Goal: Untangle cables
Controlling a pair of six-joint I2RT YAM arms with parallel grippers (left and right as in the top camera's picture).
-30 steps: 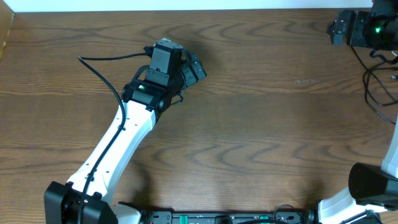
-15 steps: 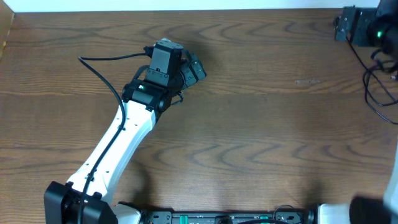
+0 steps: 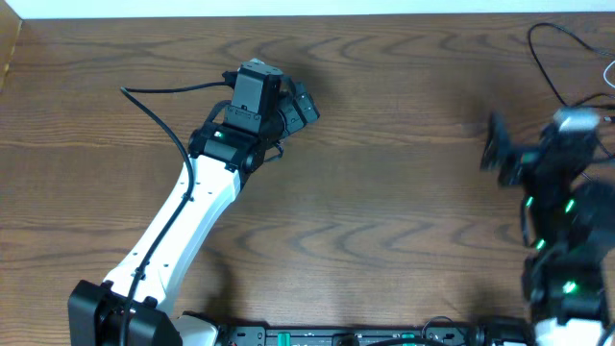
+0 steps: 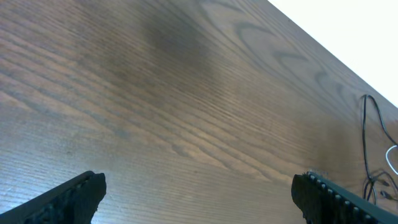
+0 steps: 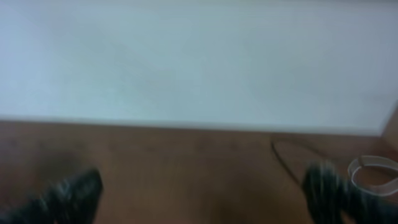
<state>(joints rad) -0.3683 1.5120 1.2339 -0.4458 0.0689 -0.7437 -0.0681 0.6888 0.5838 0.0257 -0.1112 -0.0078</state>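
The thin black cable (image 3: 534, 53) loops at the table's far right corner, with a bit of the white cable (image 3: 611, 69) at the right edge. In the left wrist view the black cable (image 4: 367, 143) and white cable (image 4: 392, 155) lie far off to the right. My left gripper (image 3: 298, 104) hovers open over bare wood at the back left, nothing between its fingers (image 4: 81, 193). My right gripper (image 3: 500, 154), blurred, stands open at mid right. In its wrist view the black cable (image 5: 286, 158) and a white cable loop (image 5: 373, 171) lie ahead on the right.
The left arm's thick black wire (image 3: 159, 111) arcs over the table on the left. The table's back edge meets a white wall (image 5: 199, 62). Bare wood (image 3: 404, 192) spans the middle between the arms.
The right arm has swung from the far right corner toward the front, uncovering the cable loop. The left arm has not moved.
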